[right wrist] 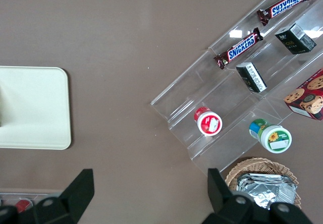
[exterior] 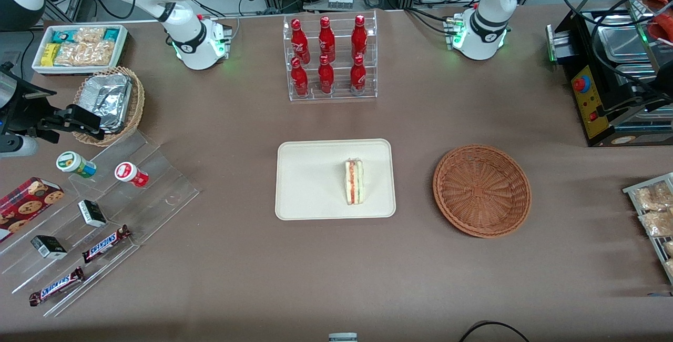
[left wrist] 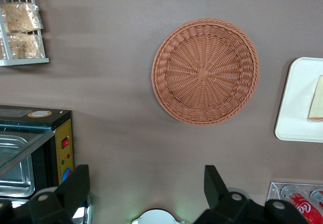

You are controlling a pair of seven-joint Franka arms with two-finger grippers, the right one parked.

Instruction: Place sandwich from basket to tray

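From where I sit, the job does not look done. The small triangular sandwich of pale bread with red, orange and green filling (exterior: 354, 181) lies on the flat cream-white rectangular tray with rounded corners (exterior: 305, 184), standing on one edge with its layered cut face up toward the front camera, on the half of the tray nearer the basket. The wide, shallow, round reddish-brown wicker basket (exterior: 481, 190) sits beside the tray on the brown desk (exterior: 336, 268), toward the working arm's end, apart from the tray and with nothing in it; the wrist camera shows its woven bottom (left wrist: 204, 72) bare all the way across.

I judge that all of the transfer itself is left. The arm still needs to pick up the sandwich and put it in the basket.

The left arm's gripper (left wrist: 146, 183) is high above the desk, close to its own base and well clear of both basket and tray. Its two dark fingers (left wrist: 75, 183) stand wide apart with only bare desk showing between them. They hold nothing and touch nothing; the sandwich rests on the tray on its own, a strip of it just visible (left wrist: 316, 99) from the wrist.
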